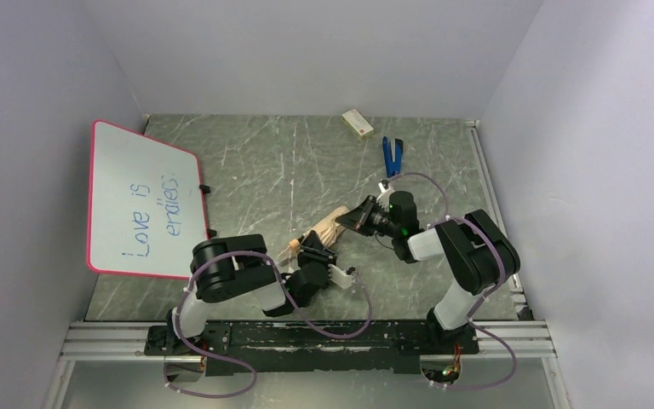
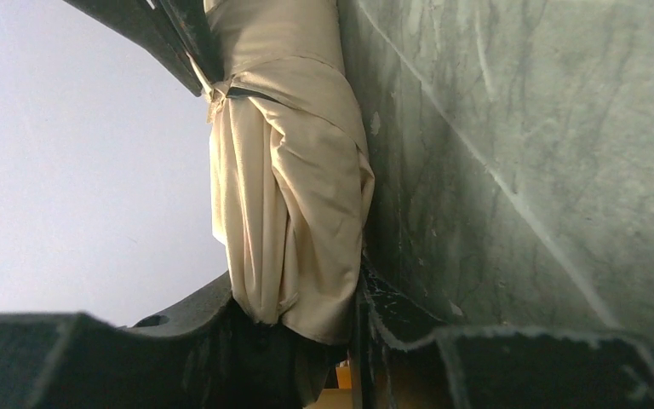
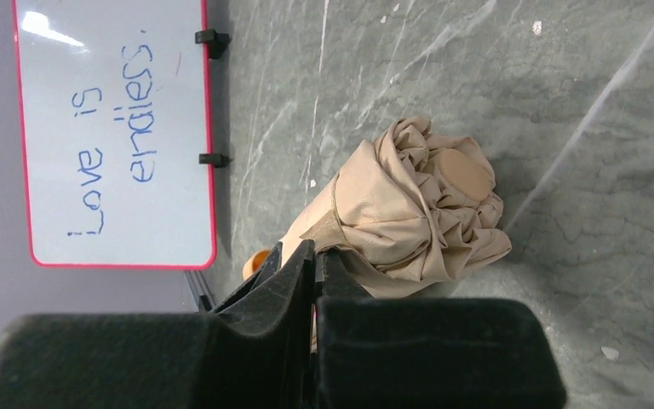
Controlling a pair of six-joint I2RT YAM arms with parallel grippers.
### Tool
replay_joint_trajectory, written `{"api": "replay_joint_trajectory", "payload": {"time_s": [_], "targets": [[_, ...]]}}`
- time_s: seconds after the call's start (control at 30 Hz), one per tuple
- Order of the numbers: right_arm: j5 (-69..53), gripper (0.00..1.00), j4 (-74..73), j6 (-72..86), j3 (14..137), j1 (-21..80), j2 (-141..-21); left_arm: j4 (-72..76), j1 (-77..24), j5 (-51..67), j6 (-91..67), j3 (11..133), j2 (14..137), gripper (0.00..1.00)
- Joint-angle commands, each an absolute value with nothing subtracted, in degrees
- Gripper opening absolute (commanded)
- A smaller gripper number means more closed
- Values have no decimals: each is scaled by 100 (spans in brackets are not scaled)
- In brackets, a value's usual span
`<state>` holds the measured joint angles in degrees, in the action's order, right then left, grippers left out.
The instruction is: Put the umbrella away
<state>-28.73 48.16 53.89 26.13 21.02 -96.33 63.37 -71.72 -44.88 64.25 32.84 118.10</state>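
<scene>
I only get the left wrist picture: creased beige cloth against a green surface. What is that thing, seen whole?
Observer: A folded umbrella, lying on the table; one end has a round tan cap.
Visitor: Is the other arm anywhere near it?
Observer: Yes. The right hand has its fingertips at the umbrella's cloth, fingers pressed together.
Visitor: Anything else around?
Observer: A whiteboard at the table's left side reads "Love is endless".

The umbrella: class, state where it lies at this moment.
In the top view the umbrella lies folded at the middle of the table, between the left claw and the right claw, right of the whiteboard.
</scene>
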Motion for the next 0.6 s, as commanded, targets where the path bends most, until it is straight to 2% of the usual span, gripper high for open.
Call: {"api": "replay_joint_trajectory", "payload": {"time_s": [0.0,0.27,0.57], "targets": [[-2297,6,5019,5289,2982,2043,-9878,5286,-7637,-3433,6548,3050,12129,5],[-2453,16,5182,5364,3064,2048,-10002,5298,-7646,-3427,6557,3032,12121,5],[-2481,17,5130,5260,2963,2047,-9995,5277,-7646,-3445,6557,3054,12153,5]]}}
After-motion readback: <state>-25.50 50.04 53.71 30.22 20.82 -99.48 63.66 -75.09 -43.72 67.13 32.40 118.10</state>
